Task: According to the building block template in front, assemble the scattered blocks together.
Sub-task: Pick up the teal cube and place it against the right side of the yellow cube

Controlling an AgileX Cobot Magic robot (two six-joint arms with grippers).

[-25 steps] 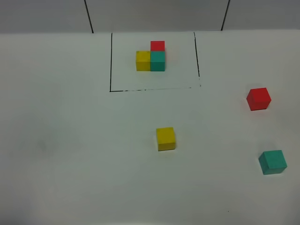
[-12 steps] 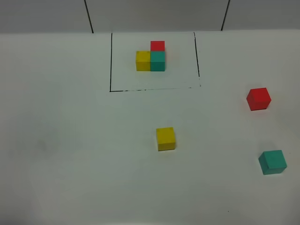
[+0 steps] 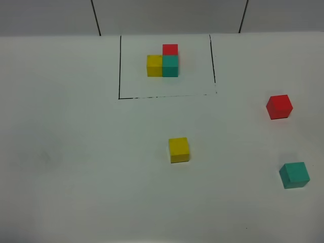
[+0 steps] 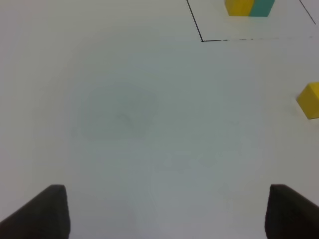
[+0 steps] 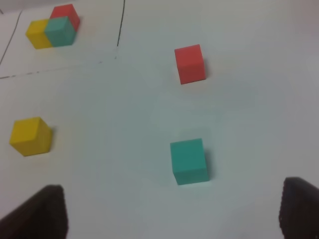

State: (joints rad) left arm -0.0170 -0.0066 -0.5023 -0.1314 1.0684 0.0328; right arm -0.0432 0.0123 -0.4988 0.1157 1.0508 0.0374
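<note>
The template [image 3: 164, 63], a yellow, teal and red L-shaped trio, sits inside a thin black frame [image 3: 119, 71] at the far middle; it also shows in the right wrist view [image 5: 52, 29]. The loose yellow cube [image 3: 179, 149] lies mid-table. The loose red cube [image 3: 279, 107] lies far right, and the loose teal cube [image 3: 294, 175] lies right, nearer the front. My left gripper [image 4: 169, 214] is open and empty over bare table, with the yellow cube [image 4: 311, 100] off to one side. My right gripper [image 5: 169, 211] is open and empty, high above the table, well short of the teal cube [image 5: 189, 161].
The white table [image 3: 76, 152] runs to a grey panelled wall [image 3: 167, 15] at the back. Neither arm shows in the exterior high view.
</note>
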